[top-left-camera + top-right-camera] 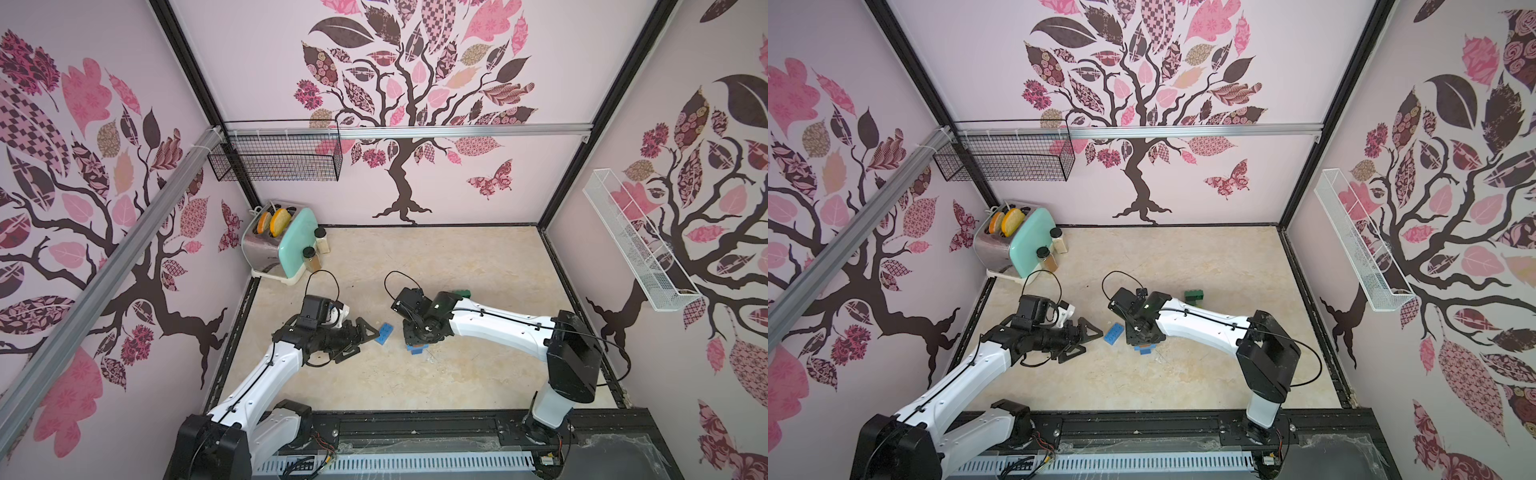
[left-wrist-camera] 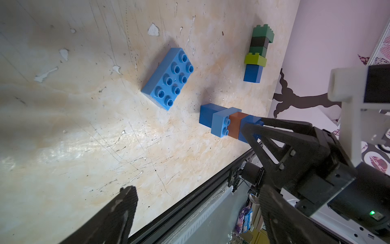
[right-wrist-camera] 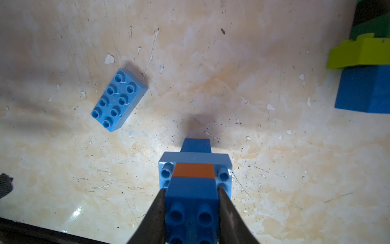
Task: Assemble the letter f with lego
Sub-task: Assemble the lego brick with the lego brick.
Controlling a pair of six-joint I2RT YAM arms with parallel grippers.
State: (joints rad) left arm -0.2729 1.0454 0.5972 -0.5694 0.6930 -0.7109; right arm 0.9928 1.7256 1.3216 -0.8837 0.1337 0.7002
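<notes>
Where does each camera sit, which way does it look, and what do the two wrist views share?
Both top views: high overhead, looking down on the table; left arm, right arm and open left gripper show.
Left wrist: on its arm, facing the right gripper, shut on the blue stack; its own fingers show.
Right wrist: on its arm, looking down past its fingers at that stack.
Shared: both wrist views show the loose light blue brick and the green stack.
</notes>
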